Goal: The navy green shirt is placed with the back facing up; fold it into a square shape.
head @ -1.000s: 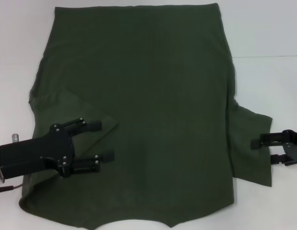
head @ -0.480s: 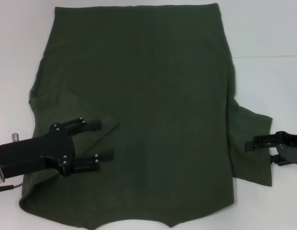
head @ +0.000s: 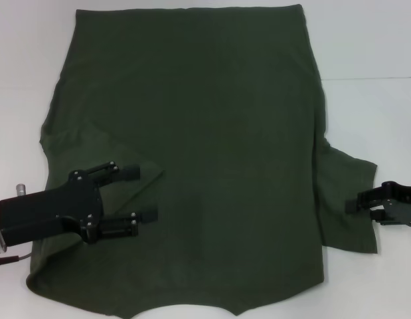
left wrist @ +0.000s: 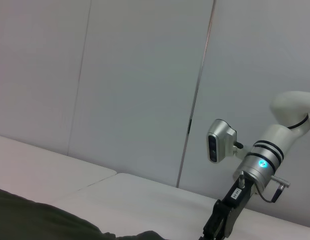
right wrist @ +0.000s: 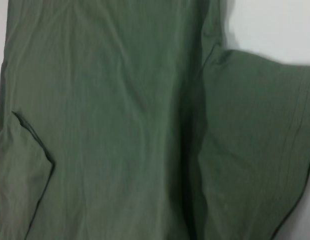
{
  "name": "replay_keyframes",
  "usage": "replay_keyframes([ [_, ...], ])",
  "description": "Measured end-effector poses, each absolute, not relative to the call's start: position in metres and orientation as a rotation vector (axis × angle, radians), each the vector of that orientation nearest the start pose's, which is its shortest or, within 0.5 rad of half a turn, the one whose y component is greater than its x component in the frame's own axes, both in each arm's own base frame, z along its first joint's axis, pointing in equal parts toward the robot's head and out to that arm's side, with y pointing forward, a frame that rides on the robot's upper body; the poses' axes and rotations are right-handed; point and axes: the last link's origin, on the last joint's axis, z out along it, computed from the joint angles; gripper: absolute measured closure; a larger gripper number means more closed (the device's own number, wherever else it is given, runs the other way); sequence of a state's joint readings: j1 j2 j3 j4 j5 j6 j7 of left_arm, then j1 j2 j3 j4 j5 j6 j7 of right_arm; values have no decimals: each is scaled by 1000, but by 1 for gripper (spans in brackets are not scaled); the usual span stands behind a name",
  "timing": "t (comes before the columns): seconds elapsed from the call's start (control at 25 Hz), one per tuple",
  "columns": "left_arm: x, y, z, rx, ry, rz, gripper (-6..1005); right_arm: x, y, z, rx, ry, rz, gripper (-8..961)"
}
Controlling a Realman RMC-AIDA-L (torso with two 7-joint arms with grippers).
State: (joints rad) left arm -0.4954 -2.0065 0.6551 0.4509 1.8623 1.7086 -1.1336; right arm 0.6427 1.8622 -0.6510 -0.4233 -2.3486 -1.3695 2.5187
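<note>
Presently, item: one navy green shirt [head: 205,153], spread flat over the white table [head: 371,46], filling most of the head view from 12 to 6 o'clock.
Sleeves: two. The left one [head: 102,156] is already folded inward across the body at 8 o'clock; the right one [head: 348,199] lies spread outward at 4 o'clock.
Grippers: two.
Left gripper [head: 142,194]: over the folded sleeve at 8 o'clock, jaws spread apart, clasping nothing; unmoved over the last second.
Right gripper [head: 356,203]: at 4 o'clock by the outer hem of the right sleeve, its tips over the hem. Jaw state: partly open, closing.
Recent change: the right gripper pushed in toward the sleeve hem, then drew slightly back; the cloth has shifted slightly.
Meaning for task: left sleeve fold looks done; right sleeve fold not yet begun, likely the step in hand.
Other: right arm's silver wrist [left wrist: 262,162] seen from the left wrist view.
</note>
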Motion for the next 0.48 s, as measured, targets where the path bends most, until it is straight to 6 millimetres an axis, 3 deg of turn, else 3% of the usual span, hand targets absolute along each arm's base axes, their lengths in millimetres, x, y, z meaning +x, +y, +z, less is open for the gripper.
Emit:
replay_keyframes([
  [0.48,-273,302,10,-2694,-467,-970,115,332,354,41,-1973,2116,309,676],
])
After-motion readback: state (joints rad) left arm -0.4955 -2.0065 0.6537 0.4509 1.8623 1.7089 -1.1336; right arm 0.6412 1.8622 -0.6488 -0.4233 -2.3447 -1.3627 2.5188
